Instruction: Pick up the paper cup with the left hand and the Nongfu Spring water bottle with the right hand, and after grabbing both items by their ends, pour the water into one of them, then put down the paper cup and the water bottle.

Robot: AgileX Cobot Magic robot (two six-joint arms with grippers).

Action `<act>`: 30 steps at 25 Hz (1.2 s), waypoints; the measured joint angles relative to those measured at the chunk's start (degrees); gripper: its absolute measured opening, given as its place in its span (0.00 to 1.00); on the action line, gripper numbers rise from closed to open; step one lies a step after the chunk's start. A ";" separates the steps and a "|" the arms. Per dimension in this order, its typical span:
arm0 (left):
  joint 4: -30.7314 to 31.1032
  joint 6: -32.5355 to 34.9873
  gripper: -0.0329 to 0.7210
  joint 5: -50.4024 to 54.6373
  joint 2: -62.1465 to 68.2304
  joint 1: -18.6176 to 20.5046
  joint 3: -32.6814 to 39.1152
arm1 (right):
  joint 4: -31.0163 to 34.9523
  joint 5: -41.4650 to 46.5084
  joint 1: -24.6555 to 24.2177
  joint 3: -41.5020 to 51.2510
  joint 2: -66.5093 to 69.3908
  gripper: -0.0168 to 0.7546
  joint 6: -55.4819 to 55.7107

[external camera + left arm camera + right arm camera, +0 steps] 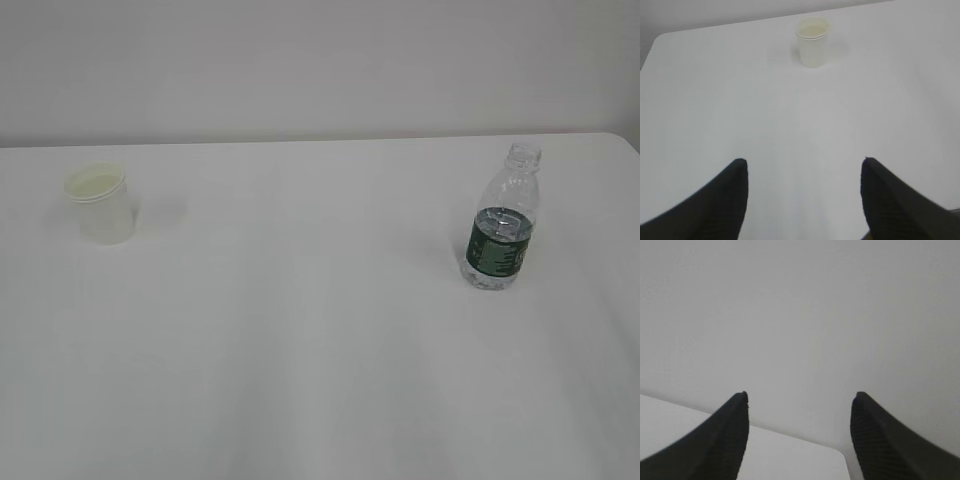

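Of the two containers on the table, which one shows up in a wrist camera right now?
The paper cup: it stands upright ahead of the open left gripper. The water bottle appears only in the exterior view; the right wrist view shows none.

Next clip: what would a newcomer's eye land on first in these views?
Two lone things on a bare white table: a capless bottle with a dark green label, upright at the right and part full of water, and a small white cup upright far off at the left. Neither arm shows in the exterior view. The left gripper stands open, well short of the cup; the right gripper, also open, faces only a blank wall.
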 joint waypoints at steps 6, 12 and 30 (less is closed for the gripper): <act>0.44 0.00 0.71 -0.09 0.00 0.00 0.00 | -1.21 0.13 0.00 0.00 0.00 0.66 0.01; 0.68 0.00 0.71 -0.09 0.00 0.00 0.00 | -21.69 1.56 0.00 0.12 0.00 0.66 18.66; 0.88 0.00 0.70 -0.39 0.00 0.00 0.00 | -85.76 16.03 0.00 -0.54 0.00 0.66 85.62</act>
